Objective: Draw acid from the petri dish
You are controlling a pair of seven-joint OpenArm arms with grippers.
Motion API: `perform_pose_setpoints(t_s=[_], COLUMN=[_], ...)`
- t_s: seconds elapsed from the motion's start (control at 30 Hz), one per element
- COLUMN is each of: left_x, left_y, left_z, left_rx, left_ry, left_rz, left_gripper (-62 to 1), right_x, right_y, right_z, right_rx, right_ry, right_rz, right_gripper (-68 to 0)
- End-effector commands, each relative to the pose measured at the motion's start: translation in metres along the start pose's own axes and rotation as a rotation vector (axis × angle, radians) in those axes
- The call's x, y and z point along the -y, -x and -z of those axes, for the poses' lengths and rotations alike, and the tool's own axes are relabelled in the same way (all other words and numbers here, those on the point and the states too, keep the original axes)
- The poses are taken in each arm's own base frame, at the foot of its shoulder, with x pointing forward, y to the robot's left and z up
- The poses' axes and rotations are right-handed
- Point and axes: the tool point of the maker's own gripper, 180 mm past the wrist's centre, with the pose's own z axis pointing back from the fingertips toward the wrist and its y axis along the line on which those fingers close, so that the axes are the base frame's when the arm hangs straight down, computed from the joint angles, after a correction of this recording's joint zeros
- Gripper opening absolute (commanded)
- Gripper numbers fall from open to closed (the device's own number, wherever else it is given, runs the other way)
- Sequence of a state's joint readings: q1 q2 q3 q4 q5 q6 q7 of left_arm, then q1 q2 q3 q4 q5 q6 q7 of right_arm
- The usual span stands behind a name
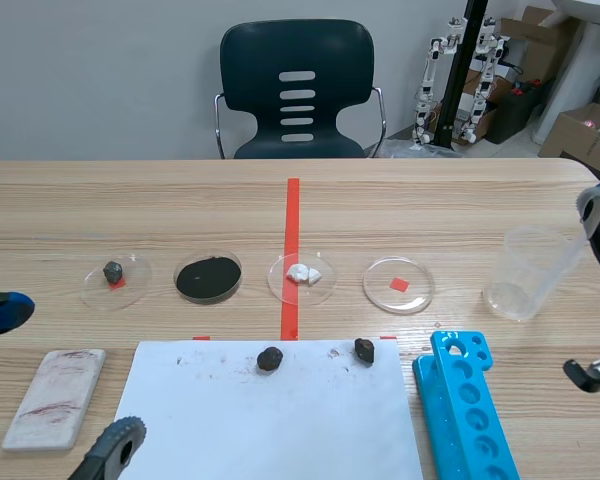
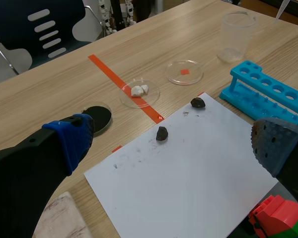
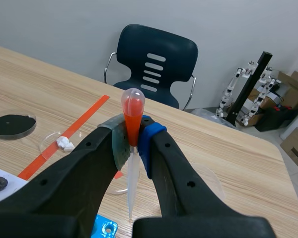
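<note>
Behind the wooden counter [image 1: 130, 200] stands a dark chair [image 1: 297, 90]. Four round dishes sit in a row. The rock dish [image 1: 115, 278] holds a small stone, the black dish [image 1: 209, 277] holds dark powder, and the white-bits dish [image 1: 300, 275] holds white lumps. The clear petri dish [image 1: 398, 285] is last, between the white-bits dish and a clear cup [image 1: 525, 272]. The right gripper [image 3: 131, 136] is up near the cup, its fingers squeezed on a dropper [image 3: 132, 106] with a red bulb. The left gripper [image 2: 173, 140] is raised near a white tile [image 1: 55, 395], fingers wide apart, holding nothing. Two dark rocks [image 1: 270, 358] lie on white paper [image 1: 270, 420] beside a blue rack [image 1: 465, 410].
</note>
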State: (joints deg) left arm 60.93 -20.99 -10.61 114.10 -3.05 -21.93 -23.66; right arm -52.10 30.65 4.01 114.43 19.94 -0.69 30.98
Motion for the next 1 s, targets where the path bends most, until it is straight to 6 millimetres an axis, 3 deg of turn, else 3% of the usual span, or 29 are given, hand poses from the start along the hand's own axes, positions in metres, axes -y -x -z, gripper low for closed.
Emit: perform_pose_setpoints(t_s=[0.0, 0.4, 0.73, 0.97], left_x=[-0.002, -0.002, -0.002, -0.002], left_y=[-0.008, -0.008, -0.008, -0.008], left_z=[0.001, 0.001, 0.001, 0.001], left_rx=[0.031, 0.032, 0.031, 0.032], left_ry=[-0.003, -0.003, -0.003, -0.003], left_rz=[0.003, 0.003, 0.003, 0.003], left_gripper=[1.4, 1.4, 1.4, 1.4], right_x=[0.002, 0.007, 0.009, 0.012], right_y=[-0.007, -0.008, -0.018, -0.011], right_z=[0.002, 0.013, 0.033, 0.056], right_rx=[0.031, 0.031, 0.066, 0.081], right_ry=[0.003, 0.008, -0.017, -0.017], right_rz=[-0.007, -0.019, -0.029, -0.022], right_gripper=[-66.5, -66.5, -66.5, -66.5])
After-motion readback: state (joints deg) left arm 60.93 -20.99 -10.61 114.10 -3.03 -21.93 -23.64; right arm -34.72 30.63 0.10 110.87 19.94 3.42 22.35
